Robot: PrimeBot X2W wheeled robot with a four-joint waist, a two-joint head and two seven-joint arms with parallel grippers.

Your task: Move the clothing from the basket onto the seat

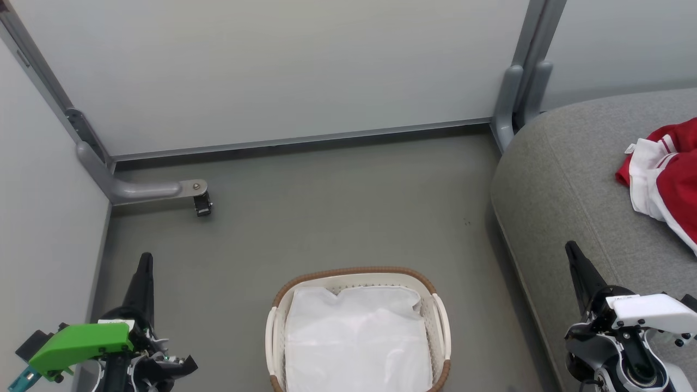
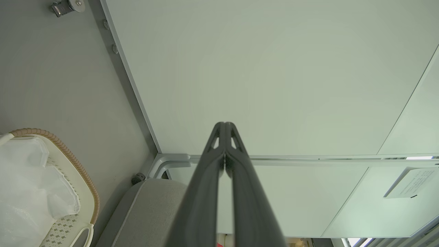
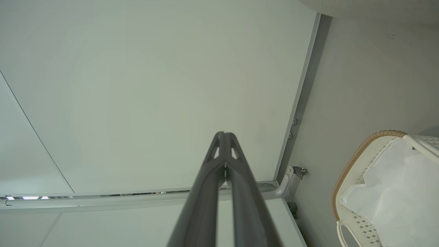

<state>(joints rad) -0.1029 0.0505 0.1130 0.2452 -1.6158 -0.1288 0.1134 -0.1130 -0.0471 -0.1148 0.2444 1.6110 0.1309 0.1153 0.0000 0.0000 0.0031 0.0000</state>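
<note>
The red clothing [image 1: 667,179] with white trim lies crumpled on the grey seat [image 1: 572,179] at the right edge of the head view. On the floor at bottom centre stands the white basket [image 1: 356,277] with a brown rim, and inside it I see just its white liner [image 1: 356,337]. My left gripper [image 1: 145,260] is at the lower left, fingers pressed together and holding nothing. My right gripper [image 1: 570,249] hangs over the seat's front edge, shut and holding nothing. The left wrist view has the basket [image 2: 73,161] and seat [image 2: 154,209]; the right wrist view has the basket [image 3: 356,161].
Pale partition panels [image 1: 272,71] wall the space behind and to the left. A grey bracket foot with a caster [image 1: 201,204] juts onto the floor at the back left, and a grey post [image 1: 517,92] stands by the seat's corner. Grey floor [image 1: 348,207] lies between basket and wall.
</note>
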